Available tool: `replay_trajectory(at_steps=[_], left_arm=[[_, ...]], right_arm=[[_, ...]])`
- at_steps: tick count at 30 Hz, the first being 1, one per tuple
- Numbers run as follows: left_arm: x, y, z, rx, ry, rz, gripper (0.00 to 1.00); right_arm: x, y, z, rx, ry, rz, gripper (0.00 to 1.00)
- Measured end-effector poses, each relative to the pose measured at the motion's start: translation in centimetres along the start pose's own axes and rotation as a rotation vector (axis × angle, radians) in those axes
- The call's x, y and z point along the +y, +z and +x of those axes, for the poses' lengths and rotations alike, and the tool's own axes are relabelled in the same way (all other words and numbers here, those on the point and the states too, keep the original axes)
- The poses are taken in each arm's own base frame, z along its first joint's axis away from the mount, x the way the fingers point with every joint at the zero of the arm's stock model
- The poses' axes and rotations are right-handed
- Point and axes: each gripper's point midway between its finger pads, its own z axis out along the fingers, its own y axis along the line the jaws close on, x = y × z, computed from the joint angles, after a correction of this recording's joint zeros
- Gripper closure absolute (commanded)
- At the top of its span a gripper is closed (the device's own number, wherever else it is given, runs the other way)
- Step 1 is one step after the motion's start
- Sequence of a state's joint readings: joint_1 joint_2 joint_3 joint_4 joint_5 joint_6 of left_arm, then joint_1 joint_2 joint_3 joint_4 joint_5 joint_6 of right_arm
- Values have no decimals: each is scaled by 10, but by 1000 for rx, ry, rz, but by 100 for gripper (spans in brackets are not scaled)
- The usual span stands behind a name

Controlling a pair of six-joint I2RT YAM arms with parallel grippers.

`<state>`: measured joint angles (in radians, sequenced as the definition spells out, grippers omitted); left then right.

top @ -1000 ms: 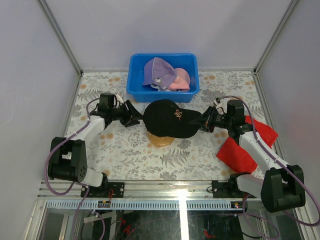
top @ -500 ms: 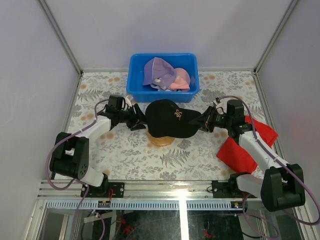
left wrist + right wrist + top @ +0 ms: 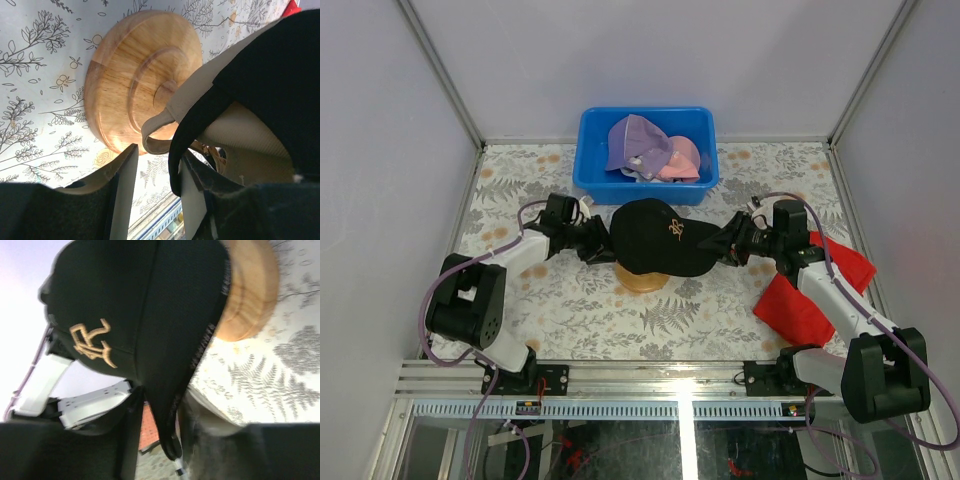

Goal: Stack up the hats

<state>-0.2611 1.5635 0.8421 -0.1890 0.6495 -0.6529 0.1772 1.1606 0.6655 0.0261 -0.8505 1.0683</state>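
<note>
The black hat with gold logo sits over a tan hat on a round wooden dome at the table's middle. My left gripper is part shut at the hat's rear. In the left wrist view its jaws straddle the black rear rim, which lies against the right finger. The tan hat's strap hangs just beyond them. My right gripper is opening at the black hat's brim. The lavender hat and pink hat lie in the blue bin. The white hat is mostly hidden.
The flat red cloth lies under my right arm at the table's right side. The blue bin stands just behind the dome. The wooden dome's base shows close below my left fingers. Enclosure walls stand on both sides.
My left gripper has moved right, from just off the black hat to its rear rim. The right gripper and the hat have stayed in place.
</note>
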Motion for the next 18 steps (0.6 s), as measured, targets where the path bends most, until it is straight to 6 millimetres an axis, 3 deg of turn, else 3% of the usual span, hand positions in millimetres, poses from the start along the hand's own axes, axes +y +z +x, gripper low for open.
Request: replay_trajectory(at_steps=[3, 8, 14, 18], left_arm=[[0, -1, -3, -7, 7, -13, 64], [-2, -1, -10, -15, 23, -27, 64], [0, 2, -11, -1, 22, -35, 63], [-2, 3, -15, 1, 31, -37, 62]], right_arm=[[-13, -1, -2, -20, 2, 72, 37], [-20, -14, -16, -74, -71, 230, 33], [9, -40, -50, -194, -240, 367, 32], [42, -42, -83, -238, -313, 382, 32]])
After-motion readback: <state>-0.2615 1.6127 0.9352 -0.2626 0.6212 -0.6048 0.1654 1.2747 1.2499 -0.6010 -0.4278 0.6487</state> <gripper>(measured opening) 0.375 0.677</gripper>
